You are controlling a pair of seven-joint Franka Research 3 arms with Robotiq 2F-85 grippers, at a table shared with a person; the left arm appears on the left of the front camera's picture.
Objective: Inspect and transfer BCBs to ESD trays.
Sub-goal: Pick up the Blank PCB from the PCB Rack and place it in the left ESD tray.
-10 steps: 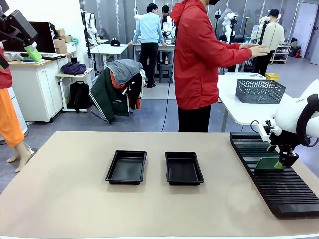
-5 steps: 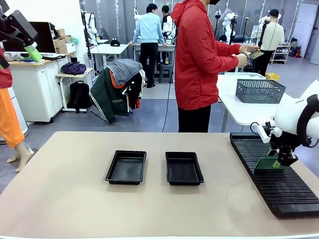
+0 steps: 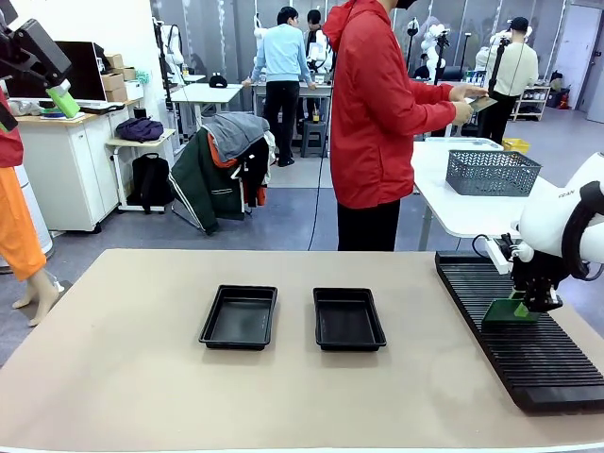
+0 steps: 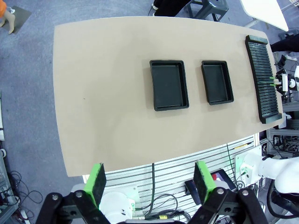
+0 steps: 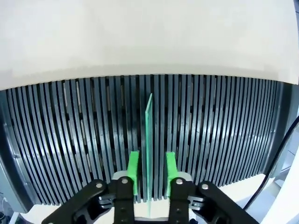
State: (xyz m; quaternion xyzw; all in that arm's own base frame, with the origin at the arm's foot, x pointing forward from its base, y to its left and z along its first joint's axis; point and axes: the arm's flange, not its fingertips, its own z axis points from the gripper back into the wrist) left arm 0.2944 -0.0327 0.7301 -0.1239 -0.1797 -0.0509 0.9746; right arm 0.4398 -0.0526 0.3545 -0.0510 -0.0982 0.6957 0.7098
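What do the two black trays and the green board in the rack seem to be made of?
Trays: probably moulded plastic, matte black with faint sheen, rounded rims. Board: thin stiff green sheet, edge looks translucent; possibly circuit-board laminate.

Side by side at the middle of the worktop (image 3: 142, 377): two ESD trays (image 3: 239, 317). Along the right edge: slotted rack (image 3: 543, 373), one BCB (image 3: 505, 312) upright in it.

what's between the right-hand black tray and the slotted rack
Nothing but bare tabletop lies between that tray and the rack. The front view and the left wrist view both show this.
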